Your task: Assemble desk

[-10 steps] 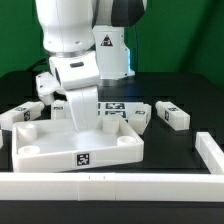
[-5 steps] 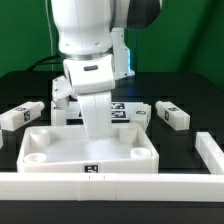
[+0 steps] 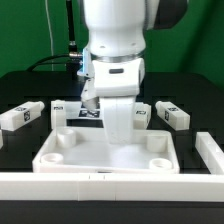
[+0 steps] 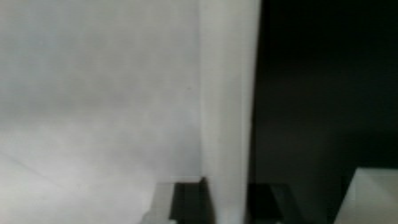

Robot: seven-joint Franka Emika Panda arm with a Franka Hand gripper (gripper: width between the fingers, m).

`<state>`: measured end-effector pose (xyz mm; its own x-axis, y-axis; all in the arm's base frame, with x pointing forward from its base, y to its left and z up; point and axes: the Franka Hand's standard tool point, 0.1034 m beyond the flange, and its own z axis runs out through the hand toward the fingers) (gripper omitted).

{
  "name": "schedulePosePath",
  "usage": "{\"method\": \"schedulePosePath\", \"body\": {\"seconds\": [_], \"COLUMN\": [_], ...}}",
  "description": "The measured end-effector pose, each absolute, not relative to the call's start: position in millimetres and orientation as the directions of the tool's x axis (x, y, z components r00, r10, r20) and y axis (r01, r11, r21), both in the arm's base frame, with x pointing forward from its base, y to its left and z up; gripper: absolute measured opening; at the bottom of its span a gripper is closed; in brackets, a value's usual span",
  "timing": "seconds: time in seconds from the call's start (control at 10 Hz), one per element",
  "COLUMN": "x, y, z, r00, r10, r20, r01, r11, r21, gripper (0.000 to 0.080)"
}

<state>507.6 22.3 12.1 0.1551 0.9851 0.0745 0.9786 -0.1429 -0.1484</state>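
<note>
**Gripper clamps desk top's rim.** The arm's gripper (image 3: 119, 140) stands upright at the far side of the desk top (image 3: 105, 168), its jaws pressed together on the tray's thin raised rim. In the wrist view the gripper (image 4: 228, 203) shows dark fingertips (image 4: 185, 203) on either side of a narrow white wall. Pale tray surface lies on one side of the jaws and the black table (image 4: 320, 90) on the other. In the exterior view the white hand hides the contact itself.

The desk top lies flat on the table (image 3: 195, 135), spreading below and in front of the jaws with a long side toward the camera. Inside its rim are a white floor and round corner sockets (image 3: 160, 160).

Four tagged white legs lie outside the tray.
- The first leg (image 3: 62, 109) lies close to the jaws on the exterior view's left.
- The second leg (image 3: 141, 114) lies close on the exterior view's right.
- The third leg (image 3: 22, 115) lies well out from the jaws on the exterior view's left.
- The fourth leg (image 3: 172, 115) lies well out on the exterior view's right.

The marker board (image 3: 92, 116) peeks out just behind the jaws, between the first two legs.

On the side away from the jaws, the tray's front rim runs close along the low border wall (image 3: 100, 186); whether they touch cannot be told. On the exterior view's right, a band of open table separates the tray's end from the wall's side run. A wider dark band lies off the tray's other end.
</note>
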Motion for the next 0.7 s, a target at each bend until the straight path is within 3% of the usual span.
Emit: {"method": "schedulePosePath", "body": {"seconds": [0.2,0.4,0.7], "x": [510.0,513.3,513.5], "y": [38.1,45.4,38.4], "z": [14.4,14.8,12.2], "r00": [0.136,0.088,0.035], "r10": [0.988,0.993,0.995], "r20": [0.07,0.079,0.097], "r01": [0.978,0.984,0.987], "r11": [-0.123,-0.075,-0.019], "r21": [-0.166,-0.159,-0.157], "gripper": [0.0071,0.0071,0.0071]}}
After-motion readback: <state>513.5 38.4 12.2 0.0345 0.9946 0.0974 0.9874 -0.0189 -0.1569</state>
